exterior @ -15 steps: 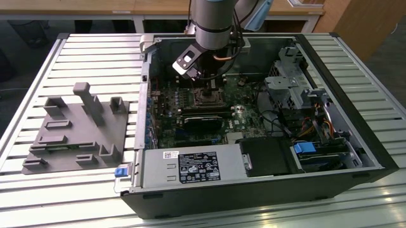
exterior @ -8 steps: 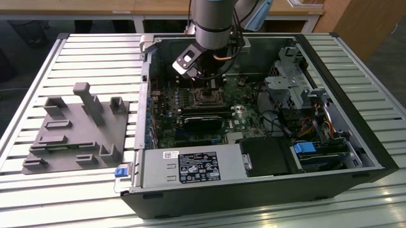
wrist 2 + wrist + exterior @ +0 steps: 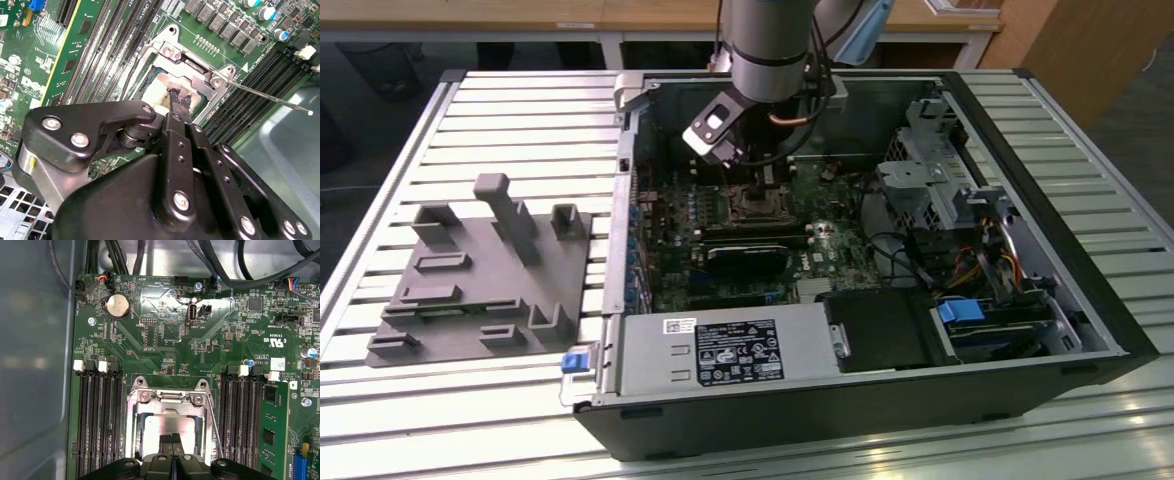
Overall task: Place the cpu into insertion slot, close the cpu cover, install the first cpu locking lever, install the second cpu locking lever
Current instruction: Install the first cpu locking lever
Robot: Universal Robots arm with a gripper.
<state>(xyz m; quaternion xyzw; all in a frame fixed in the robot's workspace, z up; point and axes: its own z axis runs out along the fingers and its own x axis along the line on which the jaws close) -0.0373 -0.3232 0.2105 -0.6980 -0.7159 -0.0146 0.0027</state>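
Observation:
Inside the open computer case (image 3: 1107,330), my gripper (image 3: 767,182) hangs just over the insertion slot (image 3: 754,208) on the green board. In both wrist views the cpu cover (image 3: 167,401) (image 3: 195,70) lies flat over the socket as a metal frame. The pale top of the cpu (image 3: 156,424) (image 3: 156,95) shows through its window. My gripper (image 3: 171,441) (image 3: 179,100) is shut, its black tips together at the cpu's top with nothing held between them. A thin wire locking lever (image 3: 270,97) (image 3: 214,427) sticks out free along one side of the socket.
Long black memory slots (image 3: 97,420) flank the socket, and one holds a green module (image 3: 272,430). The power supply (image 3: 720,350) and drive cages (image 3: 947,190) crowd the case. A grey fixture (image 3: 480,270) stands on the slatted table at the exterior view's left.

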